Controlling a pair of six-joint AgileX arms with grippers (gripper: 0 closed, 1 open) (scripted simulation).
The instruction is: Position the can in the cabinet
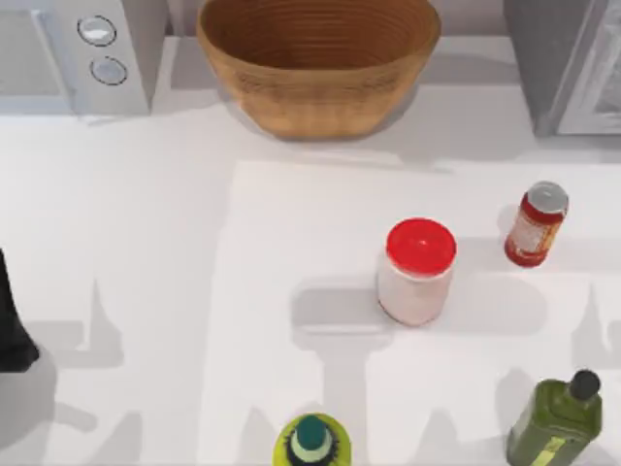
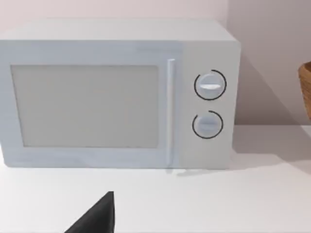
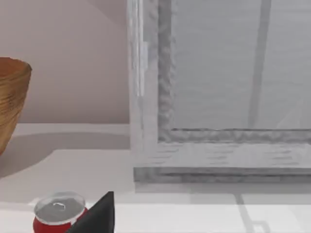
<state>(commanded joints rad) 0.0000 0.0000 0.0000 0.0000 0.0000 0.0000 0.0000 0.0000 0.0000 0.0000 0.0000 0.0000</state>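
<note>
can (image 1: 535,225) right of jar (image 1: 417,272), cabinet (image 1: 568,63) behind at back right, basket (image 1: 318,58) back centre, microwave (image 1: 73,53) back left

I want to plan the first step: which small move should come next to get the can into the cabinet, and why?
Probably the right arm should move toward the can and line its fingers up around it. The can stands upright and untouched on the table's right side, in front of the cabinet and apart from the red-lidded jar. The left arm sits at the far left edge.
</note>
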